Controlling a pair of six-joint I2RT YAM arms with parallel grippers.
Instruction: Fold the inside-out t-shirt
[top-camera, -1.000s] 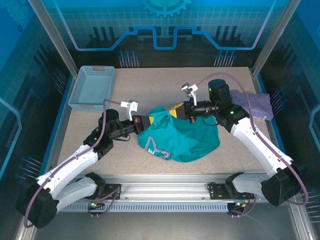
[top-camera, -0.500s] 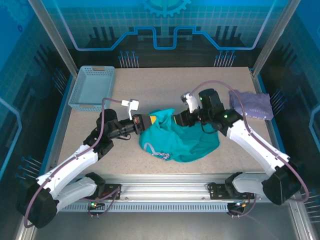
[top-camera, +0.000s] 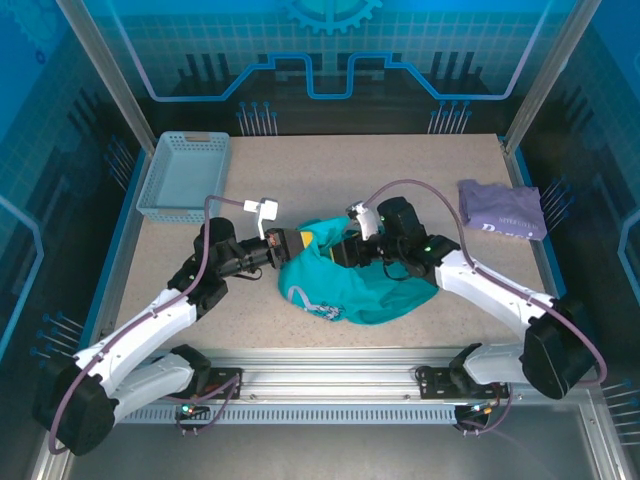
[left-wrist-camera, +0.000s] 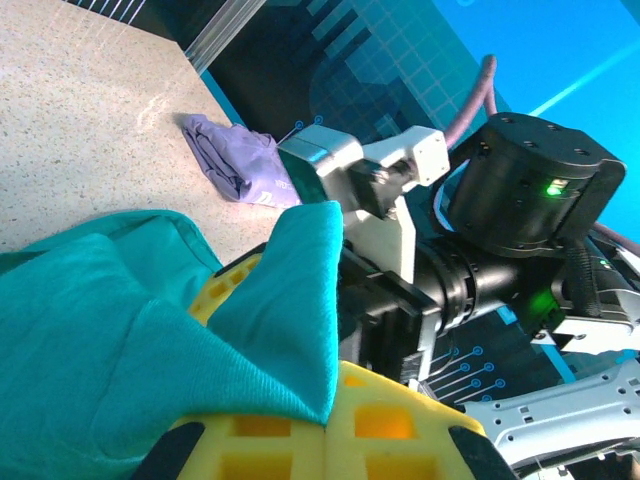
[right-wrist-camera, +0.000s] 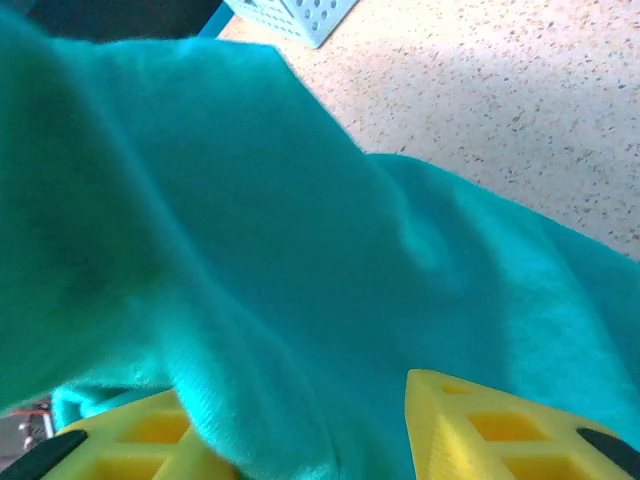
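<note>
Speckled tabletop is carrying the crumpled teal-green cloth t-shirt centrally; left gripper jaws are clamping its edge; right gripper jaws are standing apart around a fold; limp, light fabric is likely wanting hem-corner pinches.

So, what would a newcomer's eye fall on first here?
The teal t-shirt lies bunched in the middle. The left pincer is shut on its raised edge, and the right pincer, open, noses into the cloth beside it. A lavender garment lies far right, a blue basket far left.

Blue basket, lavender garment
</note>
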